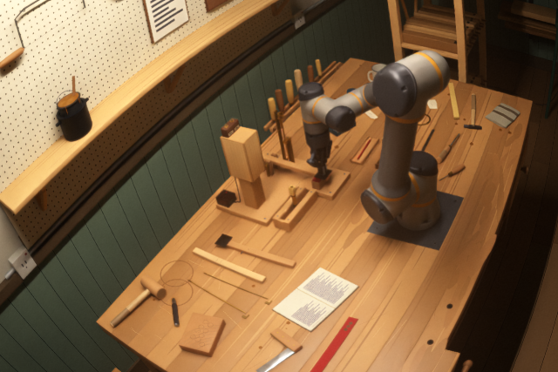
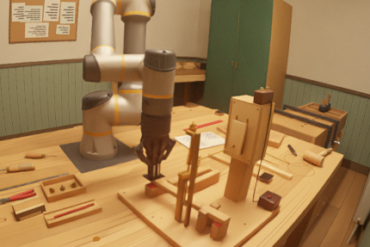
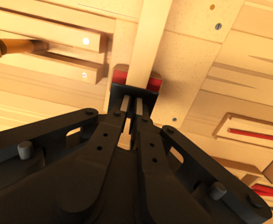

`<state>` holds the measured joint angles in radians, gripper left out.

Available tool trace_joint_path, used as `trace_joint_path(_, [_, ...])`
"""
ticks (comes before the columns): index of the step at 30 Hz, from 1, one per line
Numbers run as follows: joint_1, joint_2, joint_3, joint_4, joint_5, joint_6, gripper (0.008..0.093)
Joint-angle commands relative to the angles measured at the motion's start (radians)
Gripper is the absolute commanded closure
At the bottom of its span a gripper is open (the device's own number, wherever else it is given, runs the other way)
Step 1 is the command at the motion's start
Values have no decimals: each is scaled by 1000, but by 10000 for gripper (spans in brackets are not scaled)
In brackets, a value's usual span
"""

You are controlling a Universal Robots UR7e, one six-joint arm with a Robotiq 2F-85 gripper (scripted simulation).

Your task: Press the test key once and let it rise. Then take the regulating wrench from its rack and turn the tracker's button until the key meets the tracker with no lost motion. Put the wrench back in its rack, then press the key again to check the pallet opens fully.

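My gripper [image 1: 320, 172] [image 2: 153, 175] [image 3: 132, 103] stands upright on the near end of the test key [image 3: 142, 49], right above the key's red-faced end block [image 1: 319, 182] [image 2: 151, 189] [image 3: 137, 77]. It is closed and holds nothing. The key is a pale wooden lever that runs from there toward the tracker post [image 2: 189, 172] and the tall wooden box [image 1: 243, 158] [image 2: 247, 131] on the baseboard. The regulating wrench [image 1: 293, 191] [image 3: 18, 46] stands with its wooden handle in the trough-like rack [image 1: 295, 208] [image 2: 200, 178] beside the key.
The tracker post and the rack stand close to the left of my fingers. A row of chisels [image 1: 288, 93] rises behind the rig near the wall. Small trays [image 2: 62, 187] and loose tools lie on the bench toward my base [image 1: 412, 206].
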<state>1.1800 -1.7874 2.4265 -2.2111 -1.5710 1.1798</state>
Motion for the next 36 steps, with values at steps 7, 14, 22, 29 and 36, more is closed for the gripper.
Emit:
trace_joint_path(7, [0,1,0,-1,0,0,884])
trace_joint_path(14, [0,0,0,1,0,0,884])
trace_joint_path(22, [0,-2,-2,5,0,0,884])
trace_joint_path(29, [0,-6,-5,11,0,0,884])
trace_joint_path(36, [0,-11,-9,19,0,0,884])
